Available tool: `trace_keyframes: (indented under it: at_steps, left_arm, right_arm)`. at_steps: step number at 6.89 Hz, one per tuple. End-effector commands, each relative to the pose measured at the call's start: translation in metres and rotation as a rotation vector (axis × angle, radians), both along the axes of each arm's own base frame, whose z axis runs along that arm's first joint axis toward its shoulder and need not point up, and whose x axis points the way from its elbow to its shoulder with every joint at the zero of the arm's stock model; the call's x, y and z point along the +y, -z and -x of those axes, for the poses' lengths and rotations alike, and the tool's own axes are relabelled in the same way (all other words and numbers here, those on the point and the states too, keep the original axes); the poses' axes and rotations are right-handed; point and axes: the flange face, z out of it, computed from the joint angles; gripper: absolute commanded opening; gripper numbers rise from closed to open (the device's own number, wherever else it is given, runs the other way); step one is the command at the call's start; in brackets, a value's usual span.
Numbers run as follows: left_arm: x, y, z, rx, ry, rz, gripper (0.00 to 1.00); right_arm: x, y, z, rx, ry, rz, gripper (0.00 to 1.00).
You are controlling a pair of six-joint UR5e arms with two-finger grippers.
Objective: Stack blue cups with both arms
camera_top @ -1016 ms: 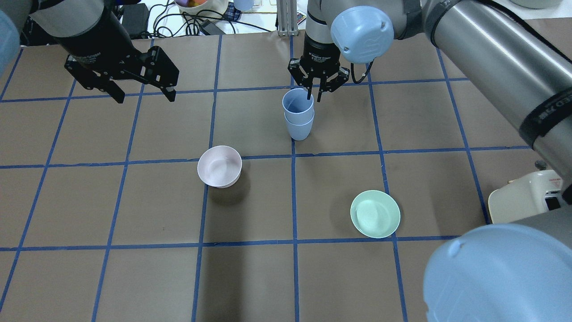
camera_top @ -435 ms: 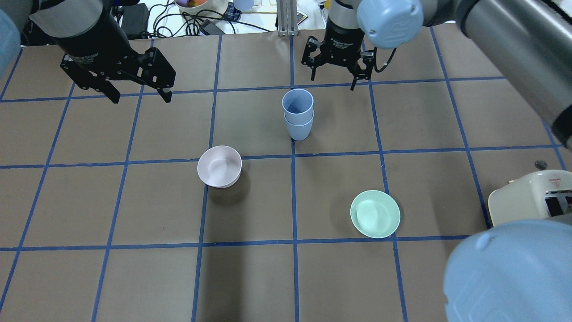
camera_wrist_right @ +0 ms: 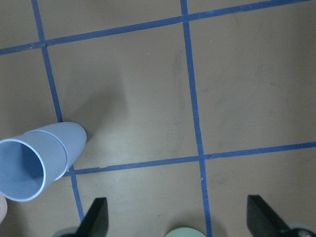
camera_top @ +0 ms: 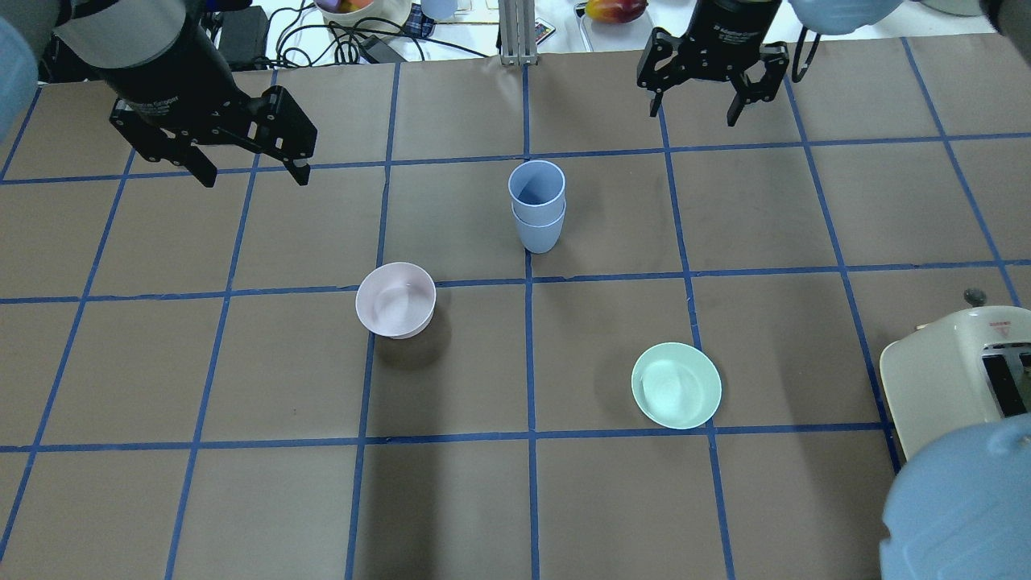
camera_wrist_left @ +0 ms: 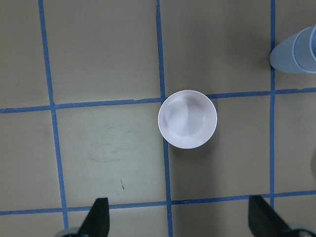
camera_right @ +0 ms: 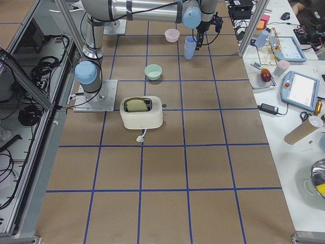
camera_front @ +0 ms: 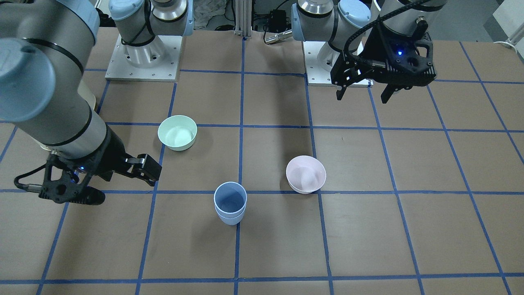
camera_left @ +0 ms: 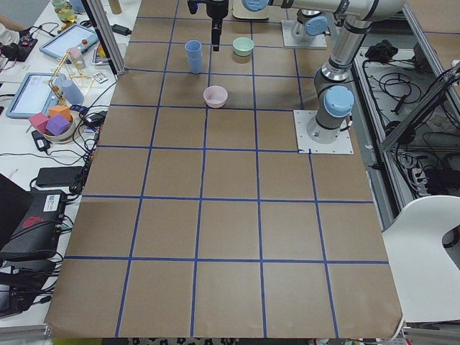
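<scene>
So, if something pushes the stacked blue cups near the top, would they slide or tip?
The stacked blue cups are taller than wide with a narrow base, so a high push would probably tip them. They look like thin plastic, likely light, so a low push may slide them over the flat table.

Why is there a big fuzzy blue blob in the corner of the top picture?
Overhead exterior view: that is an arm's blue joint cap, very near the camera, so soft-edged; the blue cups look sharp. Front-facing view: another near cap bulks large too.
</scene>
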Motion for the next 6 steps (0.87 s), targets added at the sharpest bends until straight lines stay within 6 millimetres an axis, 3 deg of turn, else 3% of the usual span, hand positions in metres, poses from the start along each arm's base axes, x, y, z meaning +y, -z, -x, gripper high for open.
trace_keyframes:
  at_steps: [1, 4, 6]
  left_arm:
    - [0.000, 0.000, 0.000, 0.002, 0.000, 0.000, 1.00]
    - [0.000, 0.000, 0.000, 0.002, 0.000, 0.000, 1.00]
    - [0.000, 0.000, 0.000, 0.002, 0.000, 0.000, 1.00]
  right_arm:
    - [0.037, -0.035, 0.019, 0.013, -0.010, 0.000, 1.00]
    - [0.085, -0.062, 0.020, 0.067, -0.020, 0.035, 1.00]
    - [0.092, -0.063, 0.020, 0.067, -0.013, 0.030, 1.00]
